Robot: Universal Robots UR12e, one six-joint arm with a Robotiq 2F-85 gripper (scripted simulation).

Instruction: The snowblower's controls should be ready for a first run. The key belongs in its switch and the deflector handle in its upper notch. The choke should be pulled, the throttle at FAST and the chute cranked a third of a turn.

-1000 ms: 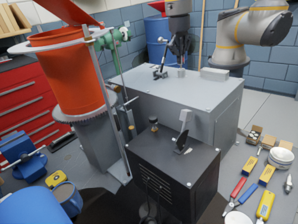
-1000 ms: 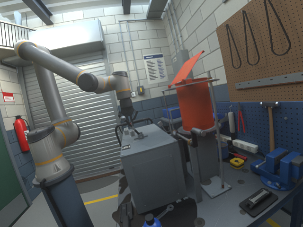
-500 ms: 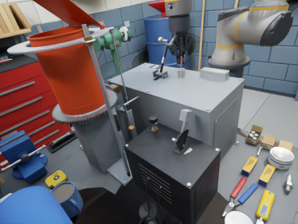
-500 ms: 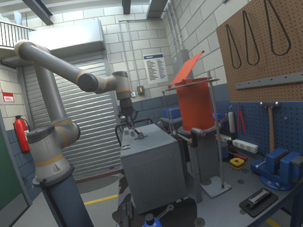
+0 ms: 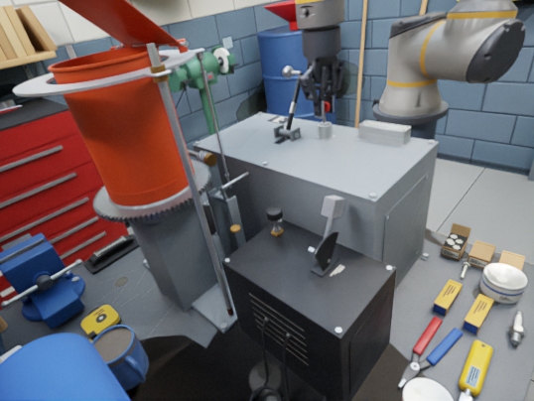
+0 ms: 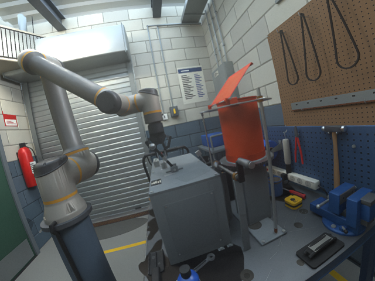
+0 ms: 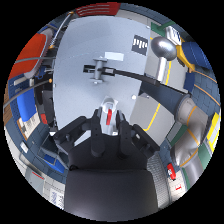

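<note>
On the grey housing's top at the far end, a red-headed key [image 7: 109,116] [image 5: 325,106] stands in its small grey switch [image 5: 324,130]. My gripper [image 7: 108,117] [image 5: 322,94] hangs straight above it, open, with the key's head between the fingers and nothing held. Beside it the throttle lever [image 5: 293,106], black with a round steel knob [image 7: 164,49], leans in its slot. On the black box in front stand the choke knob [image 5: 274,221] and a grey-handled lever [image 5: 325,251]. The orange chute [image 5: 124,124] rises on the left, with its crank [image 5: 207,158] and the deflector rod [image 5: 188,168].
A blue drum [image 5: 280,69] stands behind the housing beside the arm's base [image 5: 412,106]. Boxes, pliers [image 5: 429,350] and a bowl [image 5: 503,282] lie on the bench to the right. A blue vise [image 5: 37,280], a tape measure [image 5: 100,319] and red drawers sit on the left.
</note>
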